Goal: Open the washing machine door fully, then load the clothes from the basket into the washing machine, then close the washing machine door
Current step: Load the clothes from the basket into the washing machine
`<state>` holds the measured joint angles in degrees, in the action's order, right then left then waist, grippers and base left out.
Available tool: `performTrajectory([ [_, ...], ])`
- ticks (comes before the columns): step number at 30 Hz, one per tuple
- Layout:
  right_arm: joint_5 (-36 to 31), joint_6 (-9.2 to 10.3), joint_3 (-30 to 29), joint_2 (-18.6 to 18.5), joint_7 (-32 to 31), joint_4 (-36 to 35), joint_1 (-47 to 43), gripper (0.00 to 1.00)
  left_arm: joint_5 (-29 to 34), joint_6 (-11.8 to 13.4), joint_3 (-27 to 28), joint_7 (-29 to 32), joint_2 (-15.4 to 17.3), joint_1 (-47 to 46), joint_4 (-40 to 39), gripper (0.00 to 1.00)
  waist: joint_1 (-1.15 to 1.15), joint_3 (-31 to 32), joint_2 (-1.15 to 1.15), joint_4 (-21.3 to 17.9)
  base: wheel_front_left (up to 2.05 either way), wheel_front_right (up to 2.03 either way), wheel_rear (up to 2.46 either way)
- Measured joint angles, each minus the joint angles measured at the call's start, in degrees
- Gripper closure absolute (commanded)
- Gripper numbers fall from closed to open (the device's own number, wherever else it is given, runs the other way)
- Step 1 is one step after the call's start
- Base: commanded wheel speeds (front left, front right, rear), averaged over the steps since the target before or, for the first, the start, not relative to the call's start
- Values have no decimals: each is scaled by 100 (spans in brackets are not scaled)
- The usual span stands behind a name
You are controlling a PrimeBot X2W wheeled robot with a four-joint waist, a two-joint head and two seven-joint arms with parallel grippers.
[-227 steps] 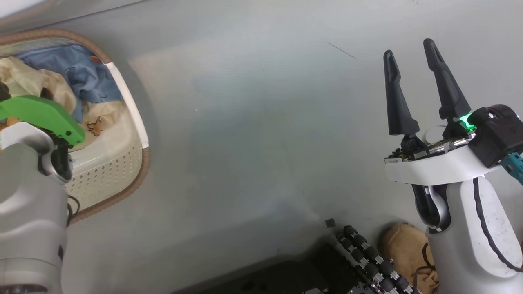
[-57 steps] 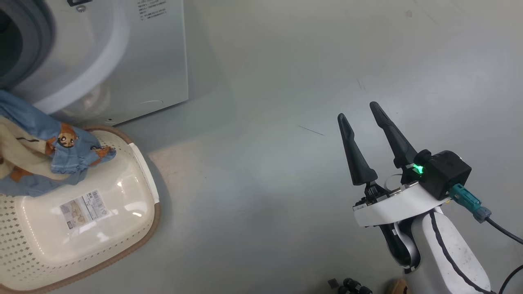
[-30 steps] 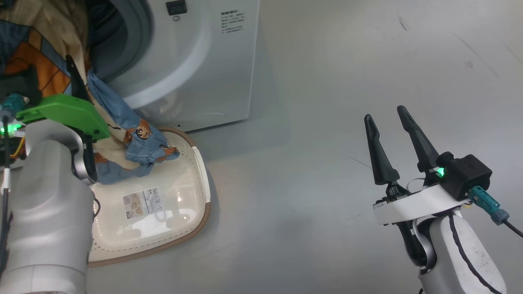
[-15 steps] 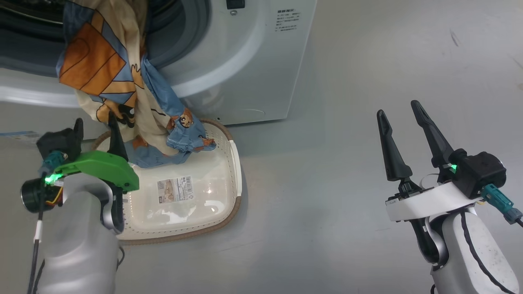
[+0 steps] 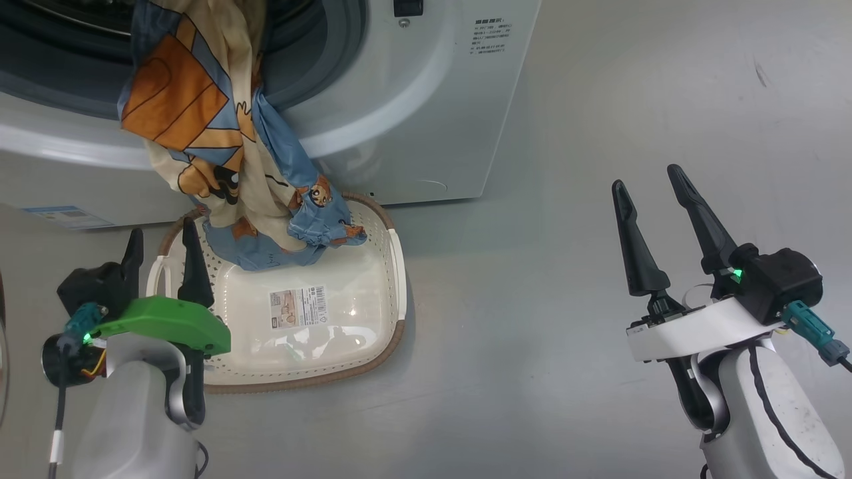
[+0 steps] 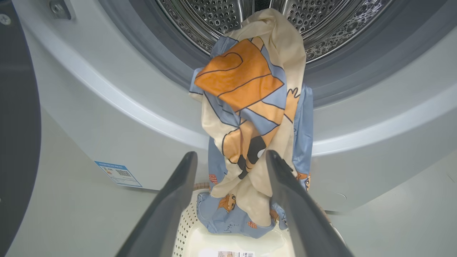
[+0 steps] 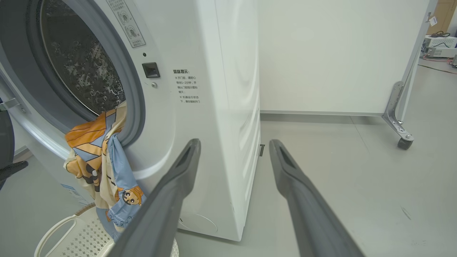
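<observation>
The left end effector (image 5: 163, 229) has two long, tapering dark fingers (image 5: 194, 266) on a green bracket (image 5: 166, 322) above a silver-grey forearm (image 5: 133, 419). The right end effector (image 5: 645, 177) sits on a white bracket (image 5: 692, 329) with a black block (image 5: 775, 279), a green light (image 5: 735, 274) and a teal connector (image 5: 809, 326).

The pale grey floor (image 5: 532, 299) is smooth and lightly scuffed. The basket (image 5: 346, 293) sits flat on it just past the fingertips of the left gripper (image 5: 163, 228), and the washing machine (image 5: 426, 120) stands just beyond the basket. Ahead of the right gripper (image 5: 645, 177), bare floor runs between its fingers. Far beyond its right finger stands a white partition (image 7: 332, 53) on a caster (image 7: 403, 142).
</observation>
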<state>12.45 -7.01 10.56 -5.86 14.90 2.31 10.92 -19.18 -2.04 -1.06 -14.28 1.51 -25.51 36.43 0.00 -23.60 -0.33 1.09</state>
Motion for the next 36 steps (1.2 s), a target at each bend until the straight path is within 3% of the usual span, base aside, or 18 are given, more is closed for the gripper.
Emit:
performTrajectory([
  [22, 0, 0, -311, 19, 0, 269, -230, 0, -146, 79, -265, -1, -1, 956, -1380, 0, 0, -170, 0, 28, 0, 0, 0],
  [36, 0, 0, -146, 75, 0, 304, -185, 0, -525, 54, -339, -15, 1, 960, -1113, 0, 0, -448, 0, -228, 0, 0, 0],
])
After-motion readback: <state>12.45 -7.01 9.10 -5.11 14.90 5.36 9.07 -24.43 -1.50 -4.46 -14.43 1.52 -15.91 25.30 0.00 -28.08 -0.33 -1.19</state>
